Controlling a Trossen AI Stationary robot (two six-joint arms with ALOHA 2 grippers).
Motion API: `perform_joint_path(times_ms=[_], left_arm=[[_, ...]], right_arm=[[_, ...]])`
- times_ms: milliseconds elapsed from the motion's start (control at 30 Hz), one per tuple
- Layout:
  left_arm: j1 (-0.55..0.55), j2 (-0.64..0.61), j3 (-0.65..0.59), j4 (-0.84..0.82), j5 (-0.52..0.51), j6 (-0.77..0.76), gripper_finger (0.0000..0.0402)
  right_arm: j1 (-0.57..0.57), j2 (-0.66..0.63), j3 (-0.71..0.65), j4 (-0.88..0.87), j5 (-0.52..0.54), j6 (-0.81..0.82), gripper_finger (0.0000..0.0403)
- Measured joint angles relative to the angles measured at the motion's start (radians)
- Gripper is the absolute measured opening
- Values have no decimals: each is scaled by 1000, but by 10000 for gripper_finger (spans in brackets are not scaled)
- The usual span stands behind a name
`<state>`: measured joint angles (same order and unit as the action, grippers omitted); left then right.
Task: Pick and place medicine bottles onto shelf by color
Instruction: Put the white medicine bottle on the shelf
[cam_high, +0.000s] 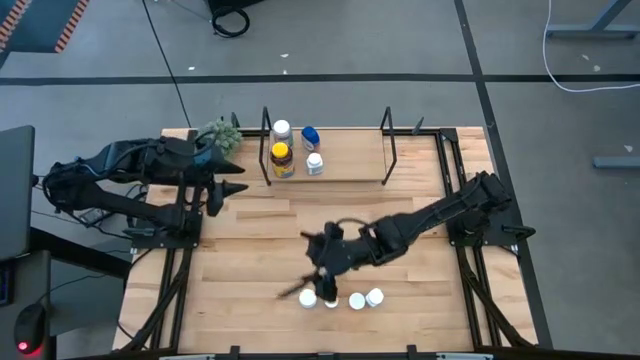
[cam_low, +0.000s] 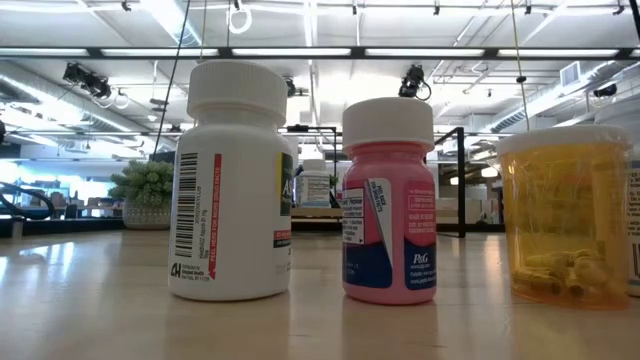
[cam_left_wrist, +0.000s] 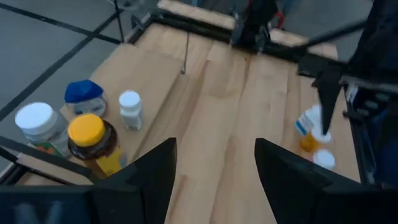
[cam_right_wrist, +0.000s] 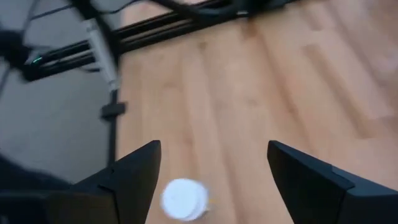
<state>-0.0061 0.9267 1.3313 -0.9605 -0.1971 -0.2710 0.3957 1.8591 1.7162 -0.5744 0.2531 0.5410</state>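
On the shelf (cam_high: 345, 165) at the table's far side stand a white-capped bottle (cam_high: 281, 129), a blue one (cam_high: 310, 137), an amber one with a yellow cap (cam_high: 282, 158) and a small white one (cam_high: 314, 163). Several white-capped bottles (cam_high: 357, 300) stand in a row near the near edge. The low view shows a white bottle (cam_low: 230, 180), a pink one (cam_low: 388, 200) and an amber one (cam_low: 565, 215). My right gripper (cam_high: 312, 285) hovers open over the row's left end. A white cap (cam_right_wrist: 185, 199) shows below, nearer one finger. My left gripper (cam_high: 238, 178) waits open, left of the shelf.
A green fuzzy plant ball (cam_high: 218, 135) sits at the far left corner beside the shelf's black wire upright (cam_high: 267, 145). The shelf's right half is bare board. Open tabletop (cam_high: 270, 240) lies between the shelf and the near row. Black frame rails run along both table sides.
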Motion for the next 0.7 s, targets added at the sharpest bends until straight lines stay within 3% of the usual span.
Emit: perform_joint_path(times_ms=[300,467,700], left_arm=[[-86,2,-17,0,18,-53,218],[-121,2,-17,7,18,-155,218],[-138,3,-17,21,-38,-307,208]], right_arm=[[40,4,-132,166,-19,-128,317],[40,14,-202,238,-48,-242,317],[58,14,-319,354,-95,-260,317]])
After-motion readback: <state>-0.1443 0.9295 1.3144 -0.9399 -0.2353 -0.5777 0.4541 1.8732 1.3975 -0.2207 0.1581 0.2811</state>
